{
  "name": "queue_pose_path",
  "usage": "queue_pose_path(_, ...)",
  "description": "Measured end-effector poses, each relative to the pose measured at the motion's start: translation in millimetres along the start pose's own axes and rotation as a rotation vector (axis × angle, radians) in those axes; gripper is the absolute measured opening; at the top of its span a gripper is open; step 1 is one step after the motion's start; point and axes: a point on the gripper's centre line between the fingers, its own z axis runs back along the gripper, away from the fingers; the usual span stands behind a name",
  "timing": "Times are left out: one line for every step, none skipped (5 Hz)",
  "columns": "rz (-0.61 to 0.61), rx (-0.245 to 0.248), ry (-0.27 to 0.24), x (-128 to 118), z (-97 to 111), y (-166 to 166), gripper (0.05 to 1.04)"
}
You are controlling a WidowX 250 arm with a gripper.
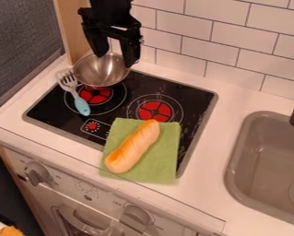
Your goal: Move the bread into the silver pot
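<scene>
Oven knob (137,216) foremost, the bread (134,148) lies on the green cloth (165,161), with grasp, lift and placing all to do, the hand (115,60) wide and empty above the silver pot (100,73).

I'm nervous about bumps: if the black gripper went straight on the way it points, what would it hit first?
Probably the silver pot: the gripper points down, and its lower end overlaps the pot in the picture. Depth is unclear, so it might meet the rim or just miss it.
</scene>
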Motion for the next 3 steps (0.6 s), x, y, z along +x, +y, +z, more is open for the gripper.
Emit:
queue_pose_path(0.0,-0.014,0.042,-10,-14,-3,1.001)
queue_pose_path(-0.075,-0.025,0.094,-41,-26,-33,1.001)
queue_pose_path(-0.167,-0.007,0.139,-69,-39,-56,1.001)
